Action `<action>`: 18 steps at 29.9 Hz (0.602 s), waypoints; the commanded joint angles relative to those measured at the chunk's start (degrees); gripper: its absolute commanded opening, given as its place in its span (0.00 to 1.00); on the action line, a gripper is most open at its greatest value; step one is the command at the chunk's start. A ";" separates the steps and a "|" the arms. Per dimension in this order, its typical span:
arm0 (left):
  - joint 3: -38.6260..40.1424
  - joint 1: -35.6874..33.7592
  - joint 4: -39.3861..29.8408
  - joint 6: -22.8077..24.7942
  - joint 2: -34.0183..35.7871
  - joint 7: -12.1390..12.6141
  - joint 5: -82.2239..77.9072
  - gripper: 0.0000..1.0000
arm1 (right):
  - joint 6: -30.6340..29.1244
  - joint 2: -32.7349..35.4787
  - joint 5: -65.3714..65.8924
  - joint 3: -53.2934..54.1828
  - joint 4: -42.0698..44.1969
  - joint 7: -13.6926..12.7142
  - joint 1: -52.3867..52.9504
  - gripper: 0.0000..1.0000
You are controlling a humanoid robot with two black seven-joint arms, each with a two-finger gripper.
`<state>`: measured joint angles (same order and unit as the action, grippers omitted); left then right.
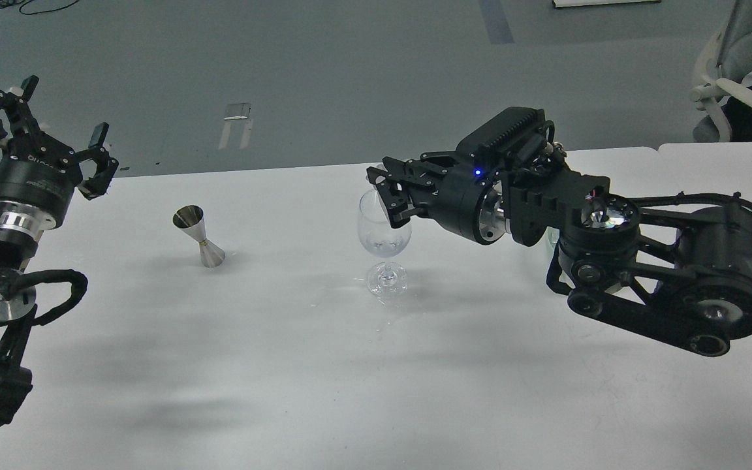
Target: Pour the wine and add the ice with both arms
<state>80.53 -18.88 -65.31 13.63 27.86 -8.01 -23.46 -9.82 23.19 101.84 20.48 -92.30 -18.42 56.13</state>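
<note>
My right gripper (386, 196) reaches in over the rim of the glass (384, 243), which stands upright on the white table (284, 365). Its fingers lie close together at the rim; whether they pinch an ice cube I cannot tell. Something clear glints in the bottom of the bowl, wine or ice, too faint to name. My left gripper (56, 130) is raised at the table's left edge, spread wide, holding nothing. A steel jigger (199, 236) stands between the two.
</note>
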 commanded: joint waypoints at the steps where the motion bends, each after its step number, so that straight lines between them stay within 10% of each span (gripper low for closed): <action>1: -0.02 0.07 0.00 0.00 -0.09 0.01 0.00 0.98 | -0.89 0.01 0.03 0.00 -0.08 -0.48 -0.23 0.19; 18: -0.02 0.07 0.00 0.00 -0.09 -0.08 0.00 0.98 | -1.69 0.01 0.03 0.08 -0.08 -0.57 -0.32 0.33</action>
<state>80.50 -18.81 -65.30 13.63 27.77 -8.01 -23.47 -11.51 23.21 101.87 20.48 -92.36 -18.99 55.59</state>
